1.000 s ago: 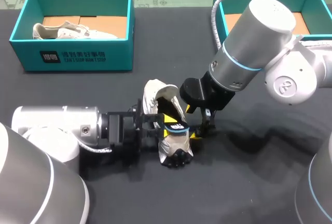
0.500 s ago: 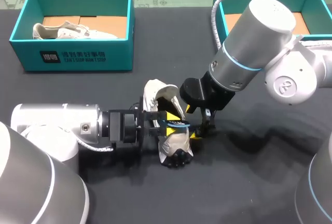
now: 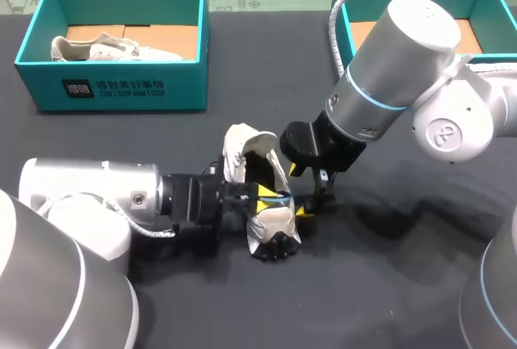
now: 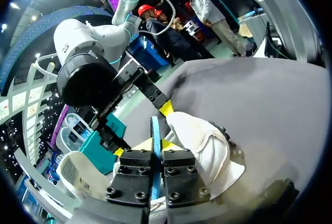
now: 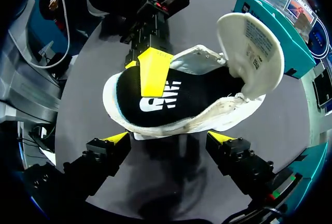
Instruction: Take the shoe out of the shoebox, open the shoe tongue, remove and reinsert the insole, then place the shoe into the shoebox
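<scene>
Right wrist view: reinserting, I judge. Left tool clamps black insole inside the sneaker; right tool apart beside it. Next: seat it flat, release.

A table covered in dark grey, near-black cloth carries everything here. Along its far edge stand two open teal boxes: the left shoebox near the far left corner and the right shoebox near the far right corner, well apart from each other. Near the middle of the table, closer to the front, lies a white shoe with its heel toward the near edge and its tongue folded up at the far end. It appears to rest on its sole, though the contact is partly hidden. The cloth around it is smooth and shows soft shadows.
</scene>
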Available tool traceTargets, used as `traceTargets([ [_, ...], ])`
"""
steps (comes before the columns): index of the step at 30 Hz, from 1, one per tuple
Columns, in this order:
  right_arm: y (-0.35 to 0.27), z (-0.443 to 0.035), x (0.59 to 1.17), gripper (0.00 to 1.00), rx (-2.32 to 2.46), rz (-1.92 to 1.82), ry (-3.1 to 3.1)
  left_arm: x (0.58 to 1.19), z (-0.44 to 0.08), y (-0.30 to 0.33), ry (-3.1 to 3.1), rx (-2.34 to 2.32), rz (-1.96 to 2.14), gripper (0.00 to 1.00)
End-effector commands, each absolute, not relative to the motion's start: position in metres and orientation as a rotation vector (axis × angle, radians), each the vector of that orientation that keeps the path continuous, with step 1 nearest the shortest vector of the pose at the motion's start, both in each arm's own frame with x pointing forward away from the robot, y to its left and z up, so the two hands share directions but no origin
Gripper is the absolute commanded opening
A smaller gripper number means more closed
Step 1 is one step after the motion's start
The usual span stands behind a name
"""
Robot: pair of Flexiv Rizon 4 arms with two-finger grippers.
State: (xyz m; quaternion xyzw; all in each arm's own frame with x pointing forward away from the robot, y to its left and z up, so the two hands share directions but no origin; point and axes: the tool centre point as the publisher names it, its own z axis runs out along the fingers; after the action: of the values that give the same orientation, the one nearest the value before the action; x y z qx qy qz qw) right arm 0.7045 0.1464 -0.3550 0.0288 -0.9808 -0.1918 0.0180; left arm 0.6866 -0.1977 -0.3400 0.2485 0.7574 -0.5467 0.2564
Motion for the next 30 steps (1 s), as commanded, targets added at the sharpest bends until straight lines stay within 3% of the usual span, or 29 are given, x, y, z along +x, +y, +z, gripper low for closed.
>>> traceTargets([
  [1, 0.147, -0.356, 0.704, 1.00, 0.089, -0.594, -3.048, 0.691, -0.349, -0.195, 2.083, 0.640, -1.480, 0.00],
  [10, 0.147, -0.356, 0.704, 1.00, 0.089, -0.594, -3.048, 0.689, -0.340, -0.190, 2.070, 0.599, -1.536, 0.00],
  [13, 0.147, -0.356, 0.704, 1.00, 0.089, -0.594, -3.048, 0.687, -0.332, -0.193, 2.058, 0.602, -1.565, 0.25],
  [15, 0.147, -0.356, 0.704, 1.00, 0.089, -0.594, -3.048, 0.685, -0.326, -0.196, 2.048, 0.617, -1.578, 0.35],
  [20, 0.147, -0.356, 0.704, 1.00, 0.089, -0.594, -3.048, 0.681, -0.314, -0.208, 2.023, 0.657, -1.613, 0.41],
  [23, 0.147, -0.356, 0.704, 1.00, 0.089, -0.594, -3.048, 0.680, -0.312, -0.213, 2.022, 0.680, -1.618, 0.35],
  [24, 0.147, -0.356, 0.704, 1.00, 0.089, -0.594, -3.048, 0.680, -0.313, -0.214, 2.025, 0.685, -1.617, 0.24],
  [25, 0.147, -0.356, 0.704, 1.00, 0.089, -0.594, -3.048, 0.680, -0.314, -0.214, 2.031, 0.692, -1.614, 0.00],
  [30, 0.147, -0.356, 0.704, 1.00, 0.089, -0.594, -3.048, 0.685, -0.327, -0.210, 2.076, 0.686, -1.597, 0.00],
])
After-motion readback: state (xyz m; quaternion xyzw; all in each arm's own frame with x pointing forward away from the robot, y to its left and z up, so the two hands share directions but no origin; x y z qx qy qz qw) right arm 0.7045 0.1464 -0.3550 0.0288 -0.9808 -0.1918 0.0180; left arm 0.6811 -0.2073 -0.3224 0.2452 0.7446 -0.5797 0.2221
